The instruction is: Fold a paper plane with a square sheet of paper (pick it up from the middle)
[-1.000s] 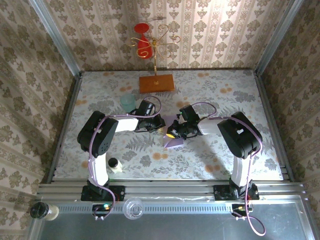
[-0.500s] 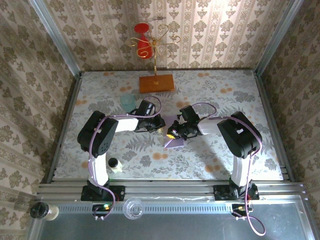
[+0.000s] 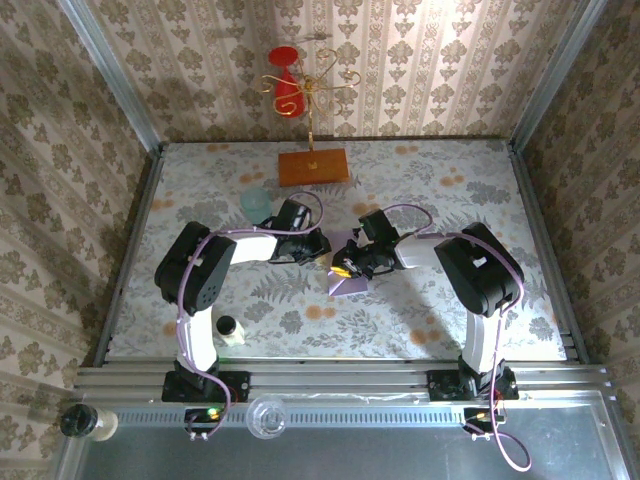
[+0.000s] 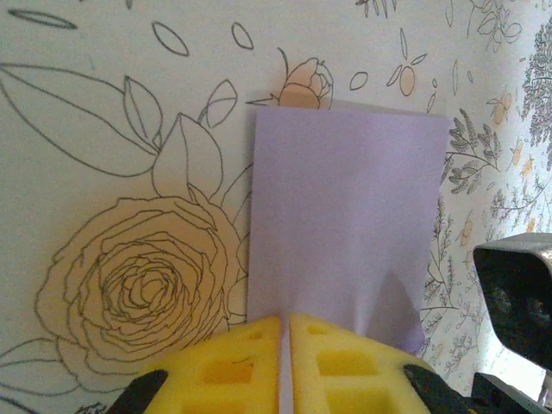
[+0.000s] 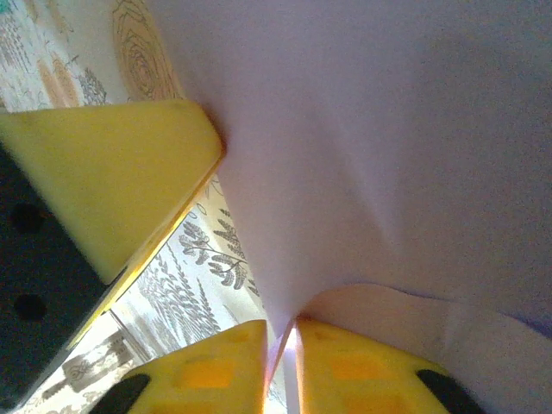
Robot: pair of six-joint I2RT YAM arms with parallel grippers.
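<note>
The square sheet of paper (image 4: 345, 216) is pale lilac and lies folded into a rectangle on the flowered tablecloth at mid-table (image 3: 348, 282). My left gripper (image 4: 285, 345) (image 3: 320, 248) is shut on its near edge, the yellow pads pressed on the paper. From the right, my right gripper (image 5: 280, 354) (image 3: 345, 265) meets it. Its jaws stand slightly apart, with a raised fold of the sheet (image 5: 362, 172) running into the gap and light showing beside it. The left gripper's yellow finger (image 5: 112, 172) sits close by. A paper plane is out of view.
An orange-brown wooden board (image 3: 313, 166) lies at the back centre, with a gold wire stand (image 3: 290, 88) carrying red pieces behind it. A pale teal cup (image 3: 255, 203) stands beside the left arm. A small bottle (image 3: 228, 330) is near the left base.
The right gripper's jaws have parted a little on the paper. Both arms stay almost where they were, and the sheet has barely shifted.
</note>
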